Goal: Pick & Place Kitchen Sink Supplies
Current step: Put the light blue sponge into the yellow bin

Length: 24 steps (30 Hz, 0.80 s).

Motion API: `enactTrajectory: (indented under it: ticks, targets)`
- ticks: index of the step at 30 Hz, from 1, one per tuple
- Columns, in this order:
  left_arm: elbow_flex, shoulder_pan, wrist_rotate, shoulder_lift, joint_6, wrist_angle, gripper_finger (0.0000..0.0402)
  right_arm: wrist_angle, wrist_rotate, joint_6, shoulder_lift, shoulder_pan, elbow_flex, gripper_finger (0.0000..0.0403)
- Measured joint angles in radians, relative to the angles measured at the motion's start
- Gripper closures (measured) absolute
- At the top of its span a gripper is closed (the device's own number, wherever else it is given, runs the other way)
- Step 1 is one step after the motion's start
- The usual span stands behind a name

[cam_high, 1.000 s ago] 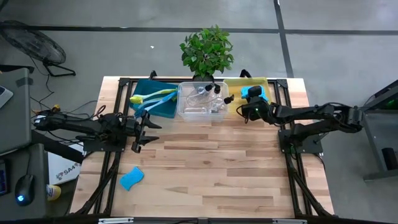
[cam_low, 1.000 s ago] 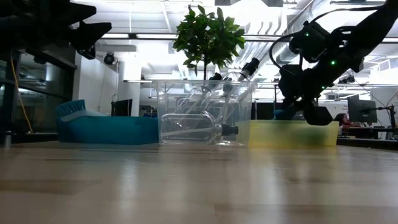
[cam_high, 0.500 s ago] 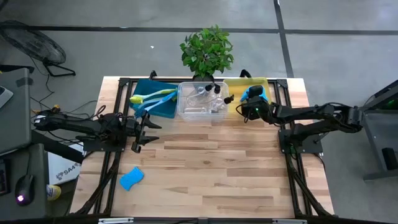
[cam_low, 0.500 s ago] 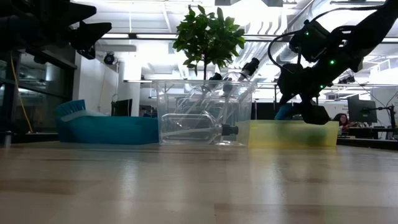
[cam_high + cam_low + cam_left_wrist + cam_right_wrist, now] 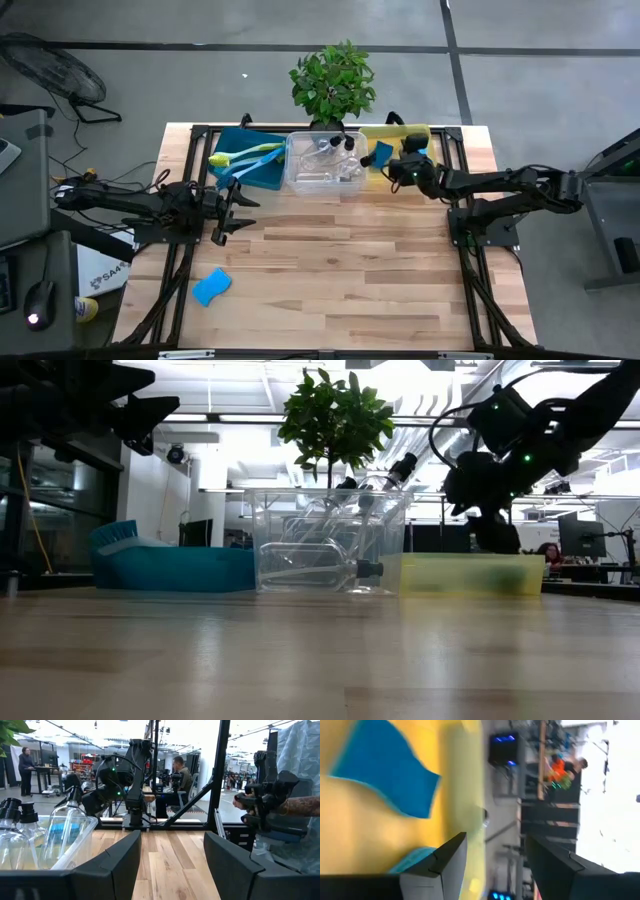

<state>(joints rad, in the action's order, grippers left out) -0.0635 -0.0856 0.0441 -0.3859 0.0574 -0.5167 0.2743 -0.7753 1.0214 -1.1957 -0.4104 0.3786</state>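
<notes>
My right gripper (image 5: 395, 164) stands open over the yellow bin (image 5: 415, 131), holding nothing. A wavy-edged blue sponge (image 5: 382, 153) lies on the bin's floor (image 5: 360, 830), ahead of the open fingers in the right wrist view (image 5: 492, 865). A second blue piece (image 5: 412, 859) shows beside one finger. Another blue sponge (image 5: 211, 286) lies flat on the table near the left front. Brushes (image 5: 243, 155) rest in the teal bin (image 5: 262, 172), and pump bottles (image 5: 330, 152) lie in the clear bin (image 5: 325, 178). My left gripper (image 5: 234, 206) waits open at the table's left.
A potted plant (image 5: 333, 83) stands behind the bins at the far edge. The three bins form a row along the far side (image 5: 325, 540). Bare wooden table (image 5: 340, 270) spreads between the arms and toward the near edge. People show in the room beyond the table.
My right gripper has let go of the blue sponge it held above the yellow bin. The sponge has dropped into the bin and lies toward its left end. The gripper has rolled and tipped a little while rising slightly.
</notes>
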Motion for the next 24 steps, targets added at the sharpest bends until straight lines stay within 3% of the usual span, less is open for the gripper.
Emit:
enactTrajectory:
  ticks: [10,17,24]
  targets:
    - [0.0,0.0,0.001,0.0,0.0,0.004,0.0191,0.091,-0.22,0.01,0.0,0.052,0.0,0.021]
    - [0.0,0.0,0.002,0.001,0.0,0.003,0.0191,0.09,-0.336,-0.108,0.0,0.149,0.0,0.021]
    - [0.0,0.0,0.014,0.001,0.036,0.012,0.0191,0.09,-0.359,-0.296,0.0,0.245,0.0,0.021]
